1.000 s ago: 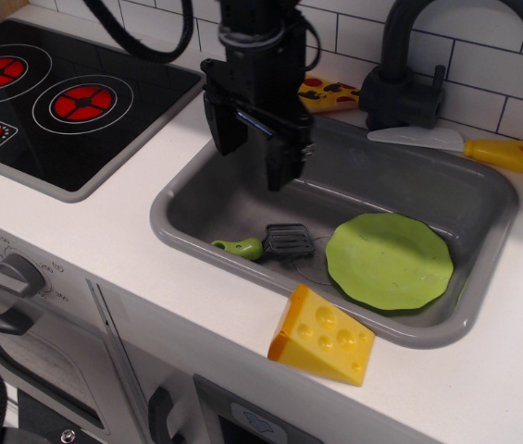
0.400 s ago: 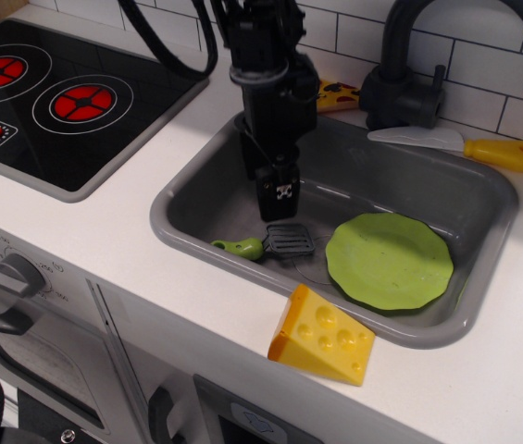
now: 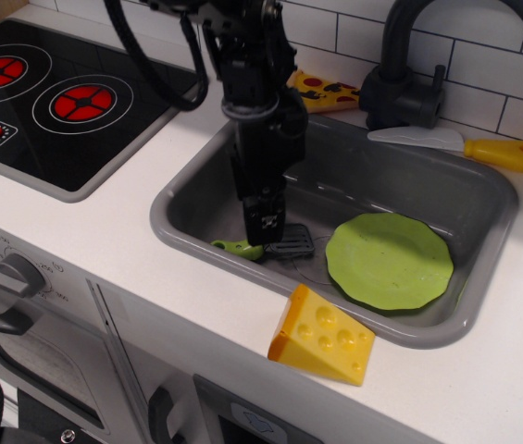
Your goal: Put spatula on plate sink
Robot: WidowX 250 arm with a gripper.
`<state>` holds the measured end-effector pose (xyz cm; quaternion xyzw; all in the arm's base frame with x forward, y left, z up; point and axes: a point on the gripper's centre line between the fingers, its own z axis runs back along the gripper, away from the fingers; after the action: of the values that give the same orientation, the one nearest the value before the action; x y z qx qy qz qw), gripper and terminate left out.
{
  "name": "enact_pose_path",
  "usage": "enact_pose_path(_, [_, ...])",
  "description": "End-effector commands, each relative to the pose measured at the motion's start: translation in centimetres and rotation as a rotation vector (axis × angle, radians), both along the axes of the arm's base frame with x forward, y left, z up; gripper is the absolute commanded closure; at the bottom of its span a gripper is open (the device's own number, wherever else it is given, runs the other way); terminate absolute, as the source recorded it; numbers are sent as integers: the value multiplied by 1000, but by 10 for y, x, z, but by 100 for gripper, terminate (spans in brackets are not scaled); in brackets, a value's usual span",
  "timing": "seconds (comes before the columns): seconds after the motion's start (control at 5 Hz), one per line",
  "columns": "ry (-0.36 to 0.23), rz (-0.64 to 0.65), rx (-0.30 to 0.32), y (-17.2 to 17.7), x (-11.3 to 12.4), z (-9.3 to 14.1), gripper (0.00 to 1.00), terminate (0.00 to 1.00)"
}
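Observation:
The spatula lies flat on the floor of the grey sink (image 3: 196,180). Its lime-green handle (image 3: 239,248) points left and its dark slotted head (image 3: 292,242) points right. The round lime-green plate (image 3: 390,261) lies in the sink just right of the spatula head, with nothing on it. My gripper (image 3: 266,231) points straight down into the sink, with its fingertips at the spatula's neck, between handle and head. I see the fingers edge-on, one behind the other. They look slightly apart and hide the neck. The spatula is not lifted.
A yellow cheese wedge (image 3: 322,335) stands on the counter at the sink's front rim. A yellow-handled knife (image 3: 465,145) lies behind the sink by the dark faucet (image 3: 409,69). A pizza slice (image 3: 324,92) lies at the back. The stove top (image 3: 57,97) is to the left.
My gripper has turned, moved slightly left and gone down from above the sink's back rim to the spatula's neck. The spatula and plate have not moved.

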<state>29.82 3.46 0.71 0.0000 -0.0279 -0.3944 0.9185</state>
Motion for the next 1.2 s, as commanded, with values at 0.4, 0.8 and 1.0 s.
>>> enact_pose_path(0.4, [-62, 2, 122, -6, 2, -41, 0, 0])
enact_pose_path(0.8, [-21, 59, 91, -2, 0, -24, 100, 0])
enact_pose_path(1.0, [34, 147, 140, 2, 5, -9, 100, 0])
